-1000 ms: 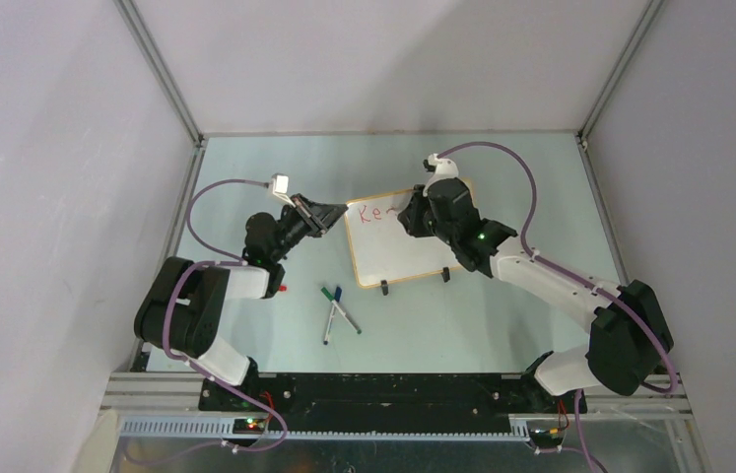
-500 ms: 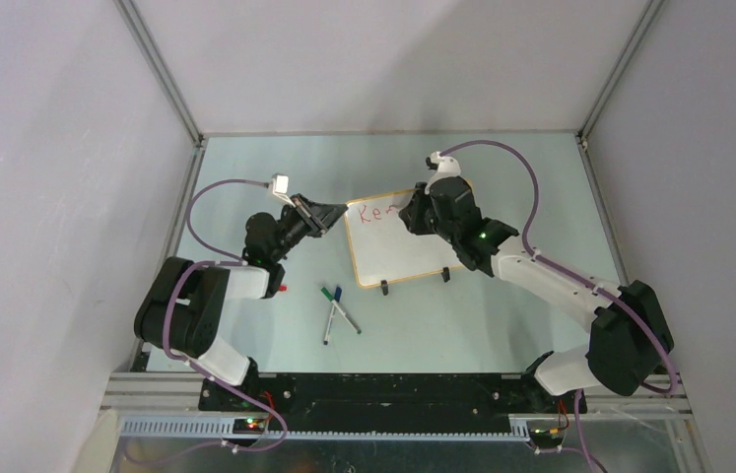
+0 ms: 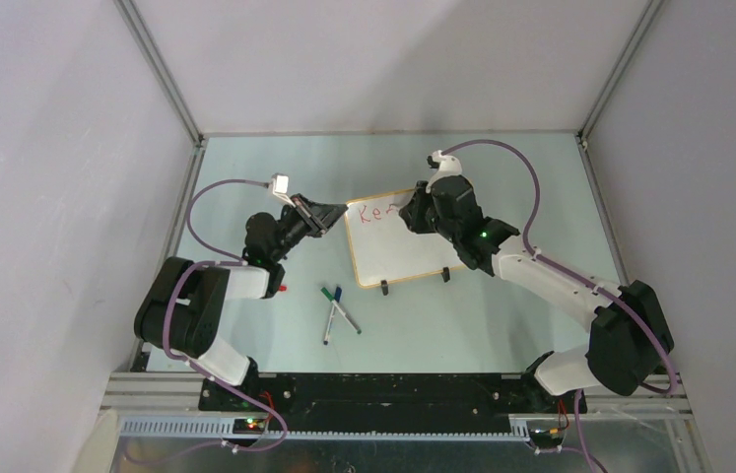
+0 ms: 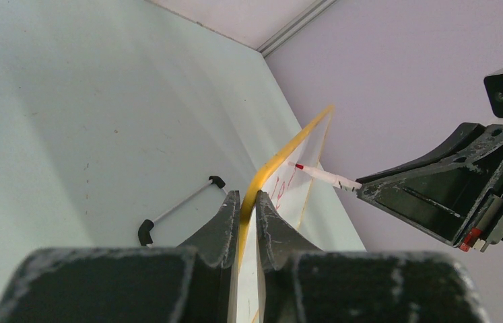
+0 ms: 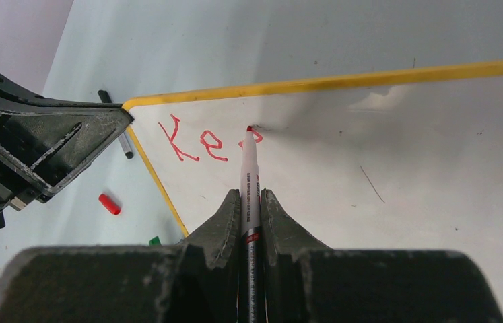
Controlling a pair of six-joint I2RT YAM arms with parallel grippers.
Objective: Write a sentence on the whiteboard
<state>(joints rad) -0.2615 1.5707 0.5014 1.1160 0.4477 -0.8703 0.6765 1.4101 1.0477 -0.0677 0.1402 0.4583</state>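
Whiteboard point(image 3: 398, 251): mid-table point(image 3: 501, 168), propped on its two black clip feet point(image 3: 384, 287), face tilted up toward the top cam. My left gripper point(image 4: 247, 198) is pressed together on the top-left corner of the yellow frame. Board and left arm are in the same pose as 1 s ago.

Sentence point(image 5: 194, 141): red, top-left of the board, just inside the frame. Legible so far: "Ke". A 3rd char is started, but the nib sits over it, so I can't tell how much is down.

Delta vs 1 s ago: in top view my right wrist nudged a hair toward the far side, nothing else moved. Red marks look abt the same from above. My read: mid-stroke on letter 3, slow fine motion, not a reposition. Task is early, most of the text is still to write, and there's plenty of blank board below and to the right.

Right gripper point(image 5: 249, 195): fingers pinching the marker point(image 5: 249, 168), barrel straight out between them, red nib on the board just right of the "e". Left wrist cam agrees, the nib meets the face near the top edge.

Other text: small print on the marker barrel, too small to read. No brand visible elsewhere.

Off-board: two spare pens point(image 3: 336, 310), green and blue caps, crossed in front of the board, apart from it. Red cap point(image 5: 109, 204) lies left of the board, prob from my marker.
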